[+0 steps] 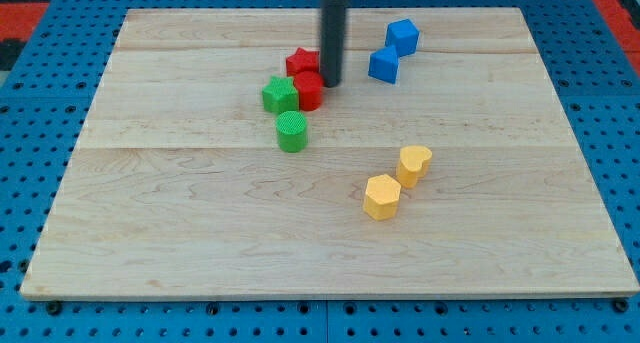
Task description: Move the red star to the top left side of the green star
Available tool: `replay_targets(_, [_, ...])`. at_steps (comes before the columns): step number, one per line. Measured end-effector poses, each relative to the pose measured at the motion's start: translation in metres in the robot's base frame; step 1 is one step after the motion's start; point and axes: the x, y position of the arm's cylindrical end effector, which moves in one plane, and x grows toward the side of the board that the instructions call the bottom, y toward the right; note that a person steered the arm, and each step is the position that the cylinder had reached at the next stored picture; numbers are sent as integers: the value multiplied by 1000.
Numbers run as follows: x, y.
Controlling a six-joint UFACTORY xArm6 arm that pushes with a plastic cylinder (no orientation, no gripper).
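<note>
Wooden board (200,233) on blue pegboard; red star (302,61) not yet placed

No claw is fitted, so no jaw state is reported; my tip (329,84) is set just right of a red block (309,91), itself touching the green star (279,94). Red star is judged above-right of green; a leftward push is called for

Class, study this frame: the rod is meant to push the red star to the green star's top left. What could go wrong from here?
1. My tip sits at the right of a tight cluster: red star, a second red block and green star. A leftward push may shove the wrong red block.
2. That block appears to touch the green star, so the reference itself could shift.
3. The green cylinder lies just below and might get nudged.
</note>
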Motion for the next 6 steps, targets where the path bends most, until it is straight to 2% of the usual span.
replay_targets(1, [-17, 13])
replay_targets(2, [-56, -9])
replay_targets(3, [-43, -71])
replay_targets(4, [-10, -63])
replay_targets(5, [-41, 29])
replay_targets(6, [23, 101])
